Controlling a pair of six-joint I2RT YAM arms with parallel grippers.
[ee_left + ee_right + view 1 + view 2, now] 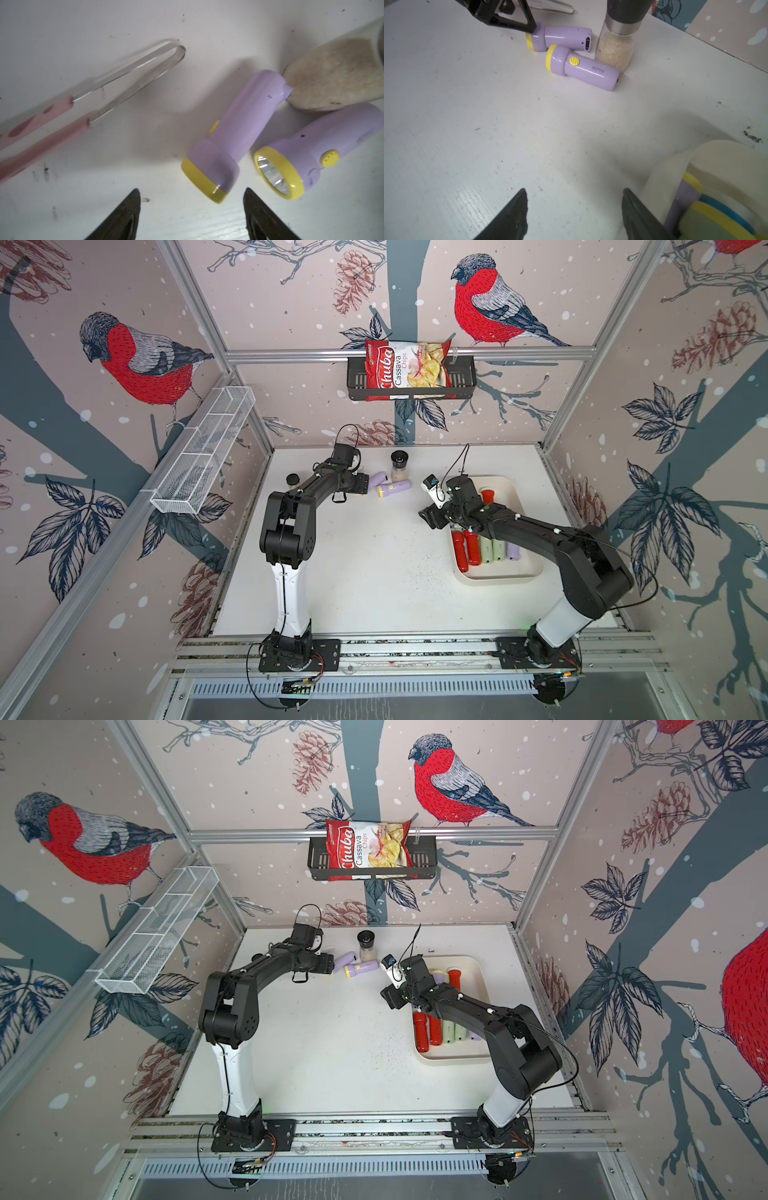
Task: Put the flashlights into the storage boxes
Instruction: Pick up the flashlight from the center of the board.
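My left gripper [191, 190] is low over the far part of the table [374, 572], jaws apart with nothing between them. Just ahead of it the far lilac torch [239, 128] lies on its side, yellow head toward the gripper and tail end right by the jar [332, 76]. In the right wrist view one of my left fingertips [527, 25] sits at that torch's head; I cannot tell whether it touches. The near lilac torch [322, 145] lies just beside the first, on its near side, head pointing left, switch up, tail at the foot of the jar. Both are out on the table, well apart from the tray [498, 572]. Pink-handled tongs [135, 72] lie flat near them, on the far side.

My right gripper [574, 190] hangs open and empty, bare table between the jaws, just left of the tray's left wall. The tray sits at the right of the table. At its near end a row of torches [484, 549] lies side by side: two red, two green, one lilac. Another red torch [488, 495] lies toward the far end, partly behind my arm. The right wrist view shows more torches inside the tray's wall, lilac, blue and green, with yellow heads.
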